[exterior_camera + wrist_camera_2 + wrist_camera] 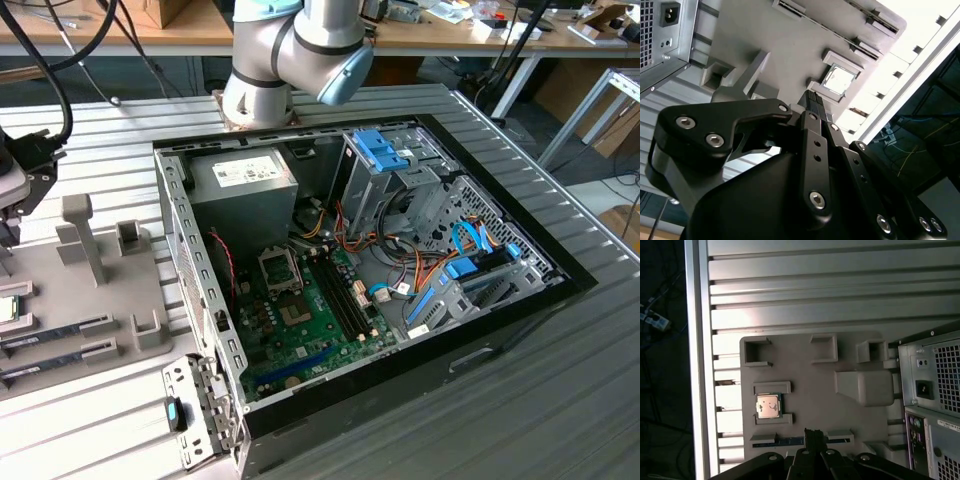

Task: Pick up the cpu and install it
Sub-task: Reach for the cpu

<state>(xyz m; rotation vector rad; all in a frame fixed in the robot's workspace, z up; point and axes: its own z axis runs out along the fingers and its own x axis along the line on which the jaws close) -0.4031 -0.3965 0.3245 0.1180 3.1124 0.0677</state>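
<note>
Locating the cpu (768,406): where does it sit?

— Flat on the grey fixture tray (810,390), metal plate up, cradled between two raised brackets (771,387) near one tray edge.

And the gripper (813,432)?

— Above the same tray, apart from the cpu. In both wrist views it is clenched, with nothing between its pads.

Handling properties?

— By judgement: light, rigid and thin, with a smooth top plate likely to slip. The underside contacts are presumably fragile. Grasp two opposite green edges on the sides the brackets leave free, and keep the chip level.
</note>
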